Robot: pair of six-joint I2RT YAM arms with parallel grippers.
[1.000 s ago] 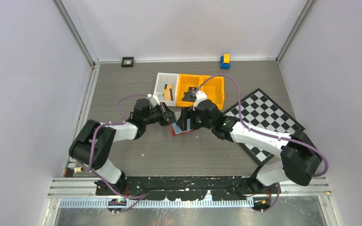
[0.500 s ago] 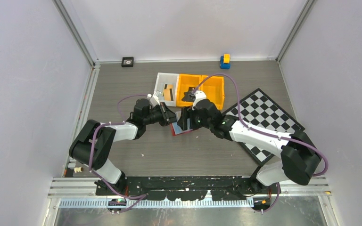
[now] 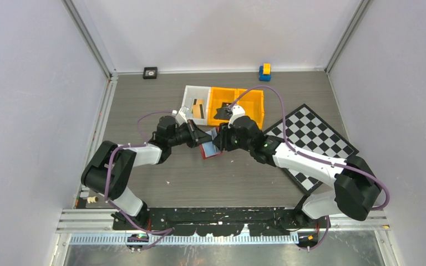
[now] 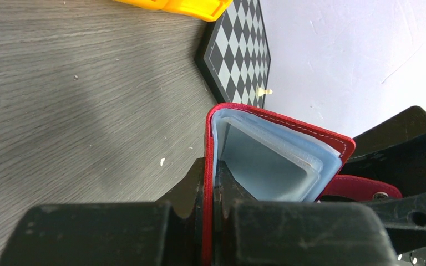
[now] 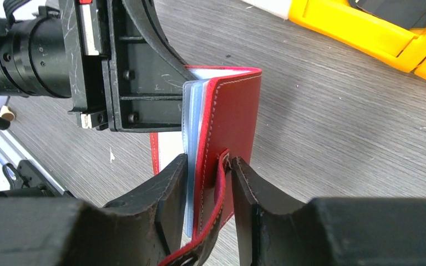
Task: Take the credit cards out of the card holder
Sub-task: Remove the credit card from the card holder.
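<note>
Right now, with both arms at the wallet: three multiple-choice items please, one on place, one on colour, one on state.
1. Where is the card holder?
A. in an orange bin
B. between the left gripper and the right gripper
C. flat on the chequered board

2. Its inner sleeves are:
A. pale blue
B. green
C. black

3. The left gripper is:
A. open and empty
B. shut on a chess piece
C. shut on the card holder's cover

B: both wrist views show it between the fingers.
A: the left wrist view shows bluish clear sleeves.
C: it clamps the red cover.
</note>
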